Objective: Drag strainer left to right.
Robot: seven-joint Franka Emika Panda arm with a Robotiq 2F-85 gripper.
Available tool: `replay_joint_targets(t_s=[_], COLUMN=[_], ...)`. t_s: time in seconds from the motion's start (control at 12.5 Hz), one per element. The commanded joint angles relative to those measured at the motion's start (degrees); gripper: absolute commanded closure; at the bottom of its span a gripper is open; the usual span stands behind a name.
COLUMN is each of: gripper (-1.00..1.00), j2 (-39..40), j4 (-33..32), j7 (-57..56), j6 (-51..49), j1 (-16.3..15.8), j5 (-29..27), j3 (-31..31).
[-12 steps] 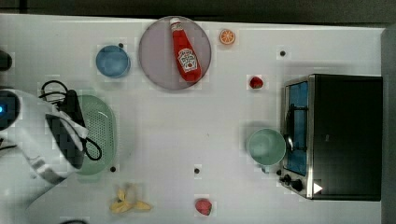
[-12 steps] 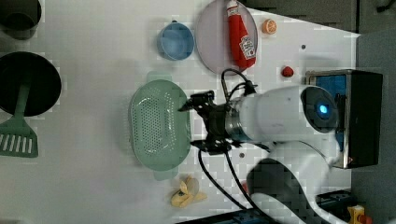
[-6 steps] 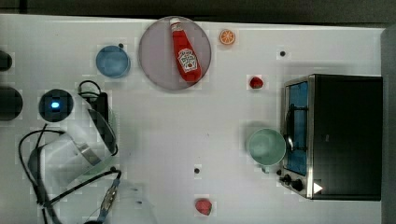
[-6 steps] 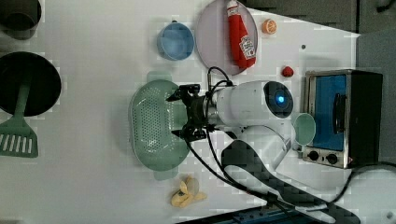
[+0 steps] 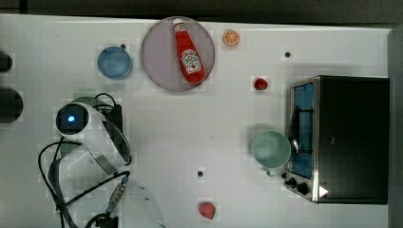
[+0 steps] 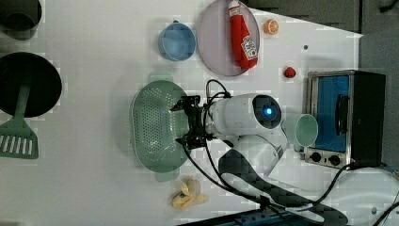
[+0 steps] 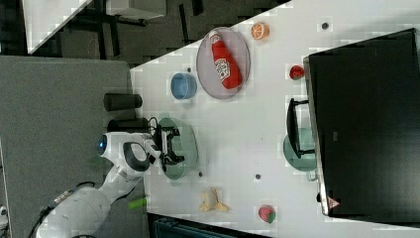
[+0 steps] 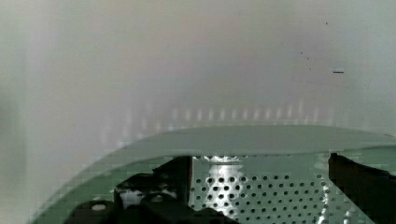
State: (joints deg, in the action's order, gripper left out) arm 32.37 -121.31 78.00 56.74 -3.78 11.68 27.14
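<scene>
The strainer [image 6: 153,125] is a pale mint-green perforated oval that lies on the white table, left of centre in the left view. My gripper [image 6: 182,123] is open and hangs over the strainer's rim on the left view's right, one finger toward each end of that edge. In the right view the gripper [image 7: 171,145] stands over the strainer [image 7: 187,144] with nothing between the fingers. The wrist view looks along the perforated wall of the strainer [image 8: 261,193], with one dark finger [image 8: 154,186] at each side. In the top view the arm hides most of the strainer [image 5: 84,95].
A blue bowl [image 6: 176,41] and a plate [image 6: 212,42] with a ketchup bottle [image 6: 241,35] lie beyond the strainer. A teal cup [image 6: 305,132] stands in front of a toaster oven [image 6: 346,117]. A banana peel [image 6: 188,198] is near the table edge. A black pan [image 6: 28,84] with a green spatula [image 6: 19,136] is at the left view's left.
The arm has swung round and the open gripper has moved toward the left view's left, further over the strainer's rim. The strainer has stayed in place.
</scene>
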Motion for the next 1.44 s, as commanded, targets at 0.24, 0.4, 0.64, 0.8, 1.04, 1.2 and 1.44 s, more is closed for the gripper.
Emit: replay_joint_targets(t_s=[0.24, 0.4, 0.64, 0.8, 1.04, 1.2, 1.44], gripper=[-1.0, -1.0, -1.0, -1.0, -1.0, -1.0, -1.0], j2=[-0.62, -0.89, -2.65, -4.56, -7.0, -7.91, -8.3], j4=[-2.19, -3.35, -5.34, -7.55, -10.73, -11.86, -12.57], j7=[2.1, 2.08, 1.78, -0.6, -4.67, -7.17, -10.23], j6=[3.54, 3.91, 3.94, 3.93, 4.39, 4.49, 4.55], j1=[0.78, 0.95, 2.29, 3.72, 6.26, 7.84, 9.97], j5=[0.92, 1.42, 1.55, 1.55, 1.54, 1.55, 1.54], j3=[-2.56, -4.13, -5.53, -5.87, -7.12, -8.16, -10.05])
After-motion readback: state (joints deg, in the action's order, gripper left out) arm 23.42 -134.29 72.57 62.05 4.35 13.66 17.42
